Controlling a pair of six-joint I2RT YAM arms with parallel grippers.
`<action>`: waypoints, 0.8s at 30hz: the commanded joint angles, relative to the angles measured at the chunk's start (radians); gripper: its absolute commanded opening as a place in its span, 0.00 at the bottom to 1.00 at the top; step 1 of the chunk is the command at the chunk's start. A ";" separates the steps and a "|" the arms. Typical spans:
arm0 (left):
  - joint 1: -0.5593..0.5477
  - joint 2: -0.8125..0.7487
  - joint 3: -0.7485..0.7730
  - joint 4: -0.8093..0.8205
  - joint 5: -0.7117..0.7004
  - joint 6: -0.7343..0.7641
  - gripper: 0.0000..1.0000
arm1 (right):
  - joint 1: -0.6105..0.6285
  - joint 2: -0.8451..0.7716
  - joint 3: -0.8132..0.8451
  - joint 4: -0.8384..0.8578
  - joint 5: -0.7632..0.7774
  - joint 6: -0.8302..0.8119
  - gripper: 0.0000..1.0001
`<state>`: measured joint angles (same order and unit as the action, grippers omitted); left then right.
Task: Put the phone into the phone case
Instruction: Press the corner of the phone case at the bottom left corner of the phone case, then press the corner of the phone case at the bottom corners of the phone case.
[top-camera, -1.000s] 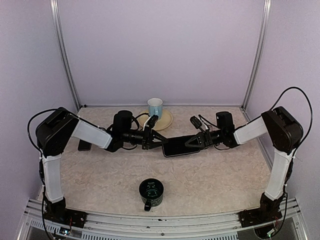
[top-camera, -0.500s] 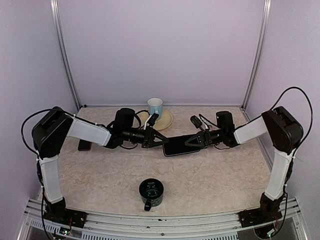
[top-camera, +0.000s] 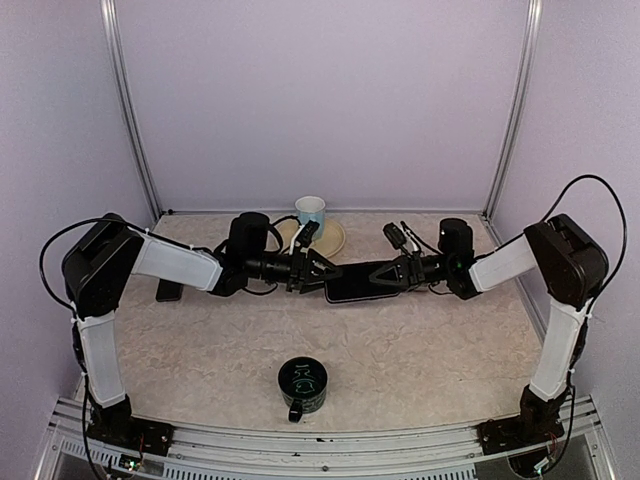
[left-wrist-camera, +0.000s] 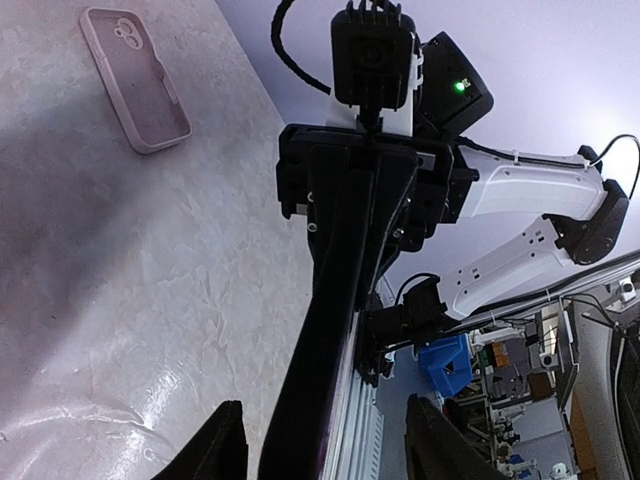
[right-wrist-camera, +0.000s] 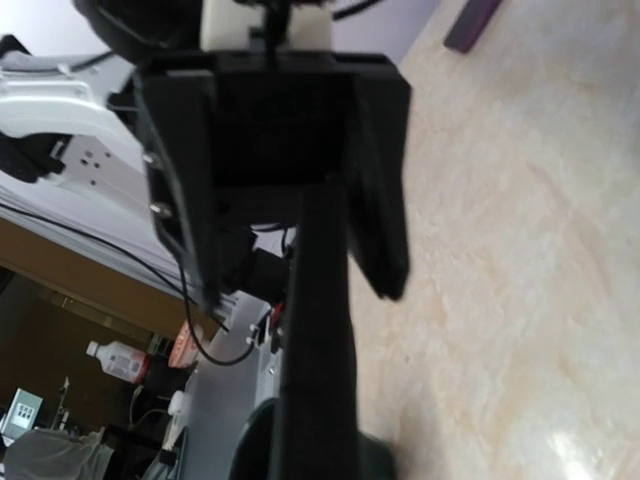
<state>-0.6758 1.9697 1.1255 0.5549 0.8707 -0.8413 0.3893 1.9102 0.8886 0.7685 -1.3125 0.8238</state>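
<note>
We see both arms stretched inward, level above the surface (top-camera: 430, 350), right gripper (top-camera: 386, 277) clamping the phone (top-camera: 350, 288), left gripper (top-camera: 318, 272) spread wide around its other end.

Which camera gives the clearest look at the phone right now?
Top external: the phone shows its broad dark face between the left hand and right hand. Both wrist views catch it only edge-on, as a thin dark strip; the right wrist's is blurred.
</note>
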 joint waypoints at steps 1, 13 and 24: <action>-0.005 -0.037 -0.016 0.068 0.027 -0.024 0.54 | -0.011 -0.063 -0.013 0.231 -0.010 0.138 0.00; -0.021 -0.038 -0.019 0.092 0.049 -0.030 0.42 | -0.017 -0.078 0.008 0.181 0.036 0.117 0.00; -0.022 -0.037 -0.029 0.120 0.057 -0.057 0.00 | -0.017 -0.119 0.033 -0.058 0.100 -0.063 0.00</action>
<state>-0.6937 1.9690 1.1072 0.6518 0.9279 -0.8631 0.3798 1.8408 0.8864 0.7898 -1.2762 0.8783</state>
